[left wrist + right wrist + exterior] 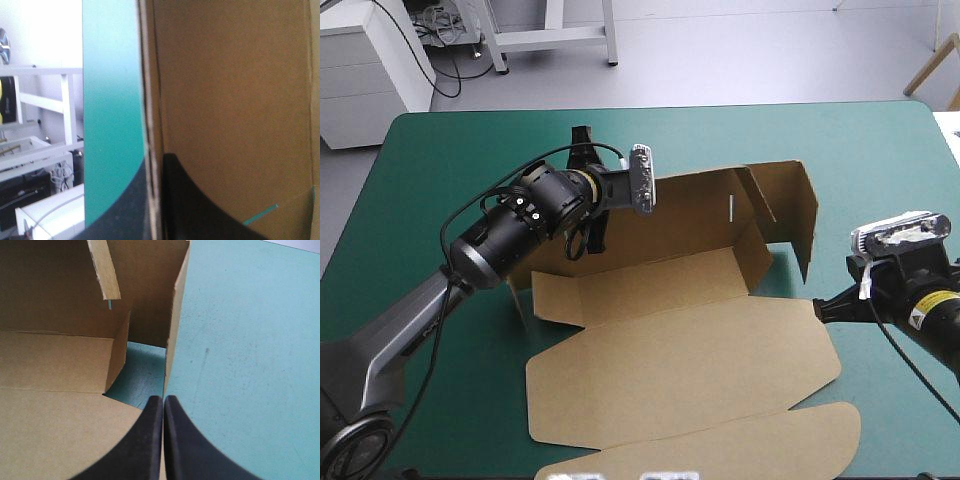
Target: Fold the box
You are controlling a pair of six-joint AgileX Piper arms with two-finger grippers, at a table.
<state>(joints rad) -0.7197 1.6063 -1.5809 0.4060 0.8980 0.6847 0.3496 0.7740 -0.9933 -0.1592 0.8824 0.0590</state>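
The brown box (680,340) lies in the middle of the table with its lid flat toward the near edge. Its rear wall and right side wall (805,215) stand raised. My left gripper (610,200) is at the rear wall's left part, shut on the board. In the left wrist view the box's (230,100) edge runs straight between the fingers of this gripper (156,165). My right gripper (820,305) is held up in the air by the box's right side, shut with nothing in it. In the right wrist view that gripper (163,399) stops just short of the side wall's (175,325) near edge.
The teal-green cover (440,180) surrounds the box, with wide strips at the far side and on the right (250,365). The rounded lid flap (720,450) reaches almost to the table's near edge.
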